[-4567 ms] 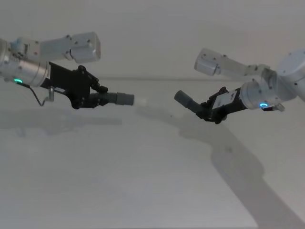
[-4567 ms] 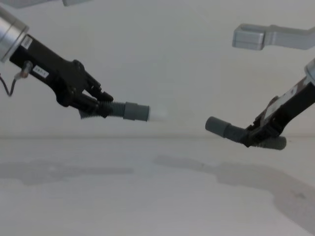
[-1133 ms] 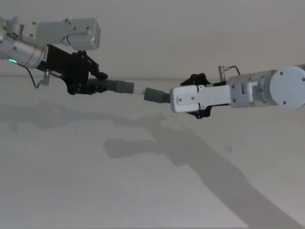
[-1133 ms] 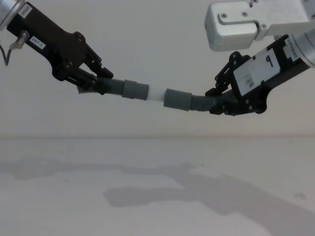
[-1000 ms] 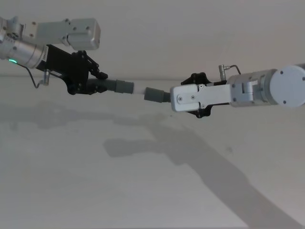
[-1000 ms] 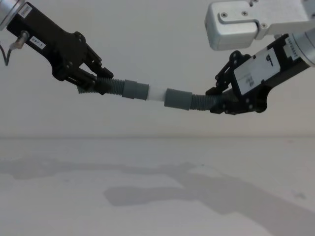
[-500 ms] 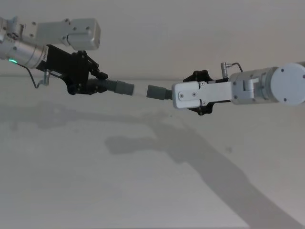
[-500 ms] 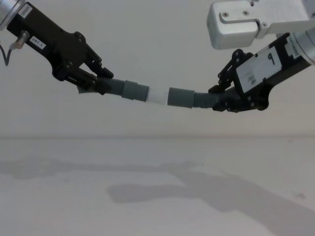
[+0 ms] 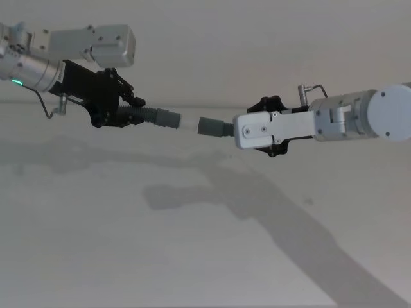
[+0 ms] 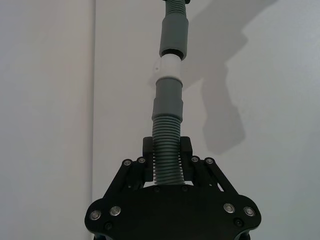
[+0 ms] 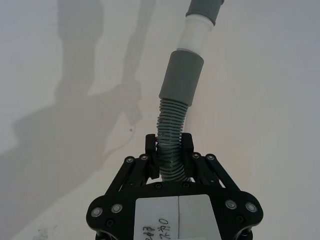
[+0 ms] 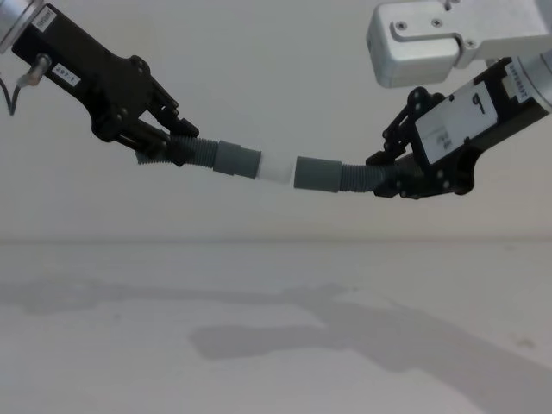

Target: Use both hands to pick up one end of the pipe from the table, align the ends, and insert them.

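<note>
My left gripper (image 12: 168, 147) is shut on the corrugated part of one pipe piece (image 12: 200, 153), held in the air above the table (image 12: 259, 362). Its grey cuff (image 12: 237, 161) ends in a white tip (image 12: 276, 170). From the right, my right gripper (image 12: 386, 177) is shut on the other pipe piece (image 12: 354, 178). The white tip meets the mouth of that piece's plain grey cuff (image 12: 317, 172), and most of the tip still shows. In the left wrist view the cuff (image 10: 167, 100), tip (image 10: 167, 69) and plain cuff (image 10: 174, 37) lie nearly in one line. The right piece bends slightly near the gripper (image 11: 169, 147).
The white table (image 9: 128, 256) carries only the arms' shadows beneath the pipes. A silver arm link (image 9: 273, 130) covers much of the right gripper in the head view. A pale wall stands behind.
Over the last second the right gripper barely moved. The left gripper stayed put. Earlier the two ends were far apart.
</note>
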